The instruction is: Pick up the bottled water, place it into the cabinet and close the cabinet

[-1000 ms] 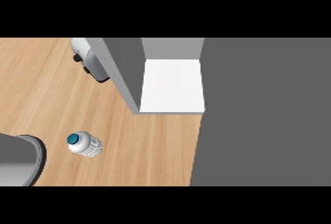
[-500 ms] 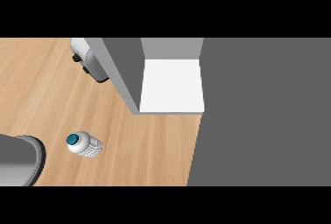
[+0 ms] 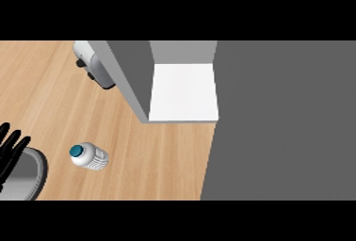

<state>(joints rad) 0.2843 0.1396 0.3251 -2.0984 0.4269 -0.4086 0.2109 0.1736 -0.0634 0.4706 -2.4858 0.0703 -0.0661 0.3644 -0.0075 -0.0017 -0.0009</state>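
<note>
Fingers (image 3: 12, 143) of the left hand (image 3: 8, 153) are spreading straight at the view's left edge, holding nothing. Bottled water (image 3: 88, 156) is standing on the wooden counter (image 3: 153, 160), apart from the open cabinet (image 3: 184, 92).

Counter (image 3: 160, 155): light wood grain, smooth, matt. Bottle (image 3: 89, 156): white patterned plastic, teal cap. Cabinet (image 3: 184, 92): matt white shelf, flat grey walls. Appliance (image 3: 94, 66), upper left: shiny metal. Hand (image 3: 10, 150), left edge: matt black.
</note>
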